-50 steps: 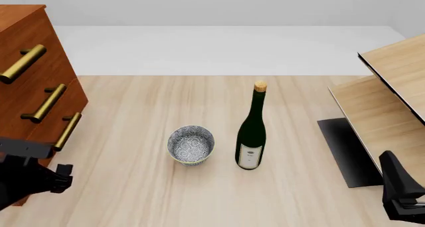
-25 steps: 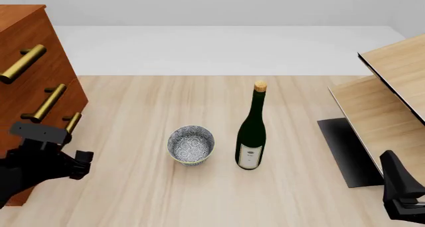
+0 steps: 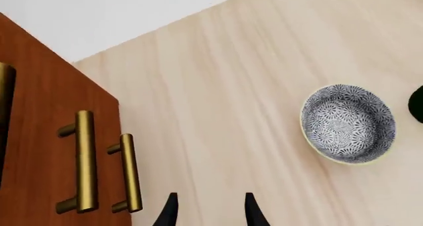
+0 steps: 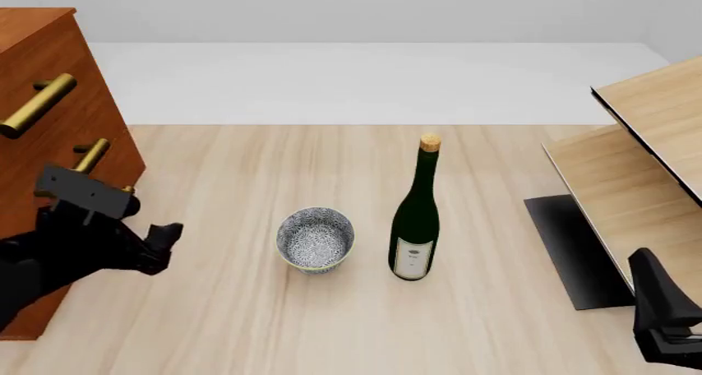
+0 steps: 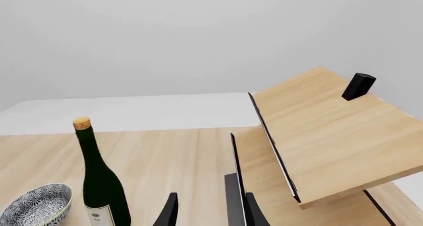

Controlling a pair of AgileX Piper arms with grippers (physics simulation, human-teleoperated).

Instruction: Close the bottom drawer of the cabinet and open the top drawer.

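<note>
The reddish-brown cabinet [image 4: 44, 157] stands at the table's left edge. The top drawer's brass handle [image 4: 39, 105] shows in full. The bottom drawer is almost wholly hidden behind my left arm in the front view. In the left wrist view the cabinet [image 3: 46, 102] shows the bottom drawer's handle [image 3: 130, 172] standing out beside the middle drawer's handle [image 3: 84, 161]. My left gripper [image 4: 167, 245] is open and empty, just off the cabinet's front; its fingertips [image 3: 170, 212] hang over bare table next to the bottom handle without touching it. My right gripper [image 4: 645, 270] is open and empty at the near right.
A patterned bowl [image 4: 316, 239] and a dark wine bottle [image 4: 416, 219] stand mid-table. A pale wooden shelf unit [image 4: 647, 169] on a black base [image 4: 570, 252] fills the right side, with a small black block [image 5: 359, 85] on its top board.
My left arm has moved forward and to the right along the cabinet's front and now covers the bottom handle and part of the middle one. The right arm has not moved.
</note>
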